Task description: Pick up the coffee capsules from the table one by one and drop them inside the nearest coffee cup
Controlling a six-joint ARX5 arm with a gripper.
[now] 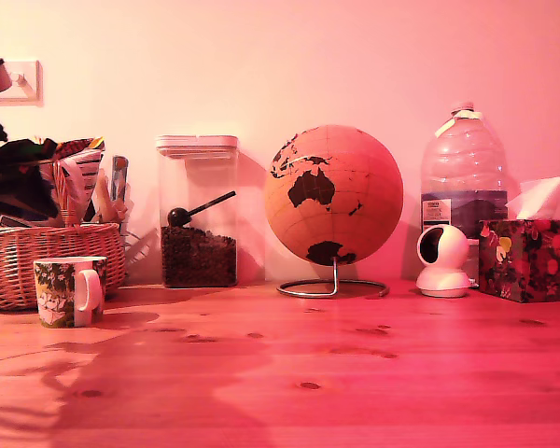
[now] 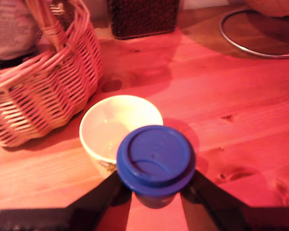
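Wrist view shows the pincer [image 2: 156, 192] closed on the capsule [image 2: 155, 161], with one dark finger on each side of its body below the blue rim. The capsule hangs above the bench [image 2: 241, 96] and its top covers part of the near edge of the mug [image 2: 106, 127], whose pale inside looks empty. So the capsule is not yet fully over the opening; a part of it seems to be over the rim or just outside it.

To do this step well, the arm should carry the capsule a little more toward the middle of the mug before the fingers let go. If it is released now, it could hit the rim and fall on the bench. The basket [image 2: 33, 91] stands just beside the mug, so the path should stay away from its woven side. A low release is better, because the capsule is light and may bounce out. How high the capsule is above the mug cannot be told from this view.

The exterior view shows the mug [image 1: 67, 290] at its left side, in front of the basket [image 1: 37, 261], with the handle turned toward the globe [image 1: 333, 194]. The arm is seen in that view as a dark shape at the left edge, above the basket, but the capsule is hard to make out.
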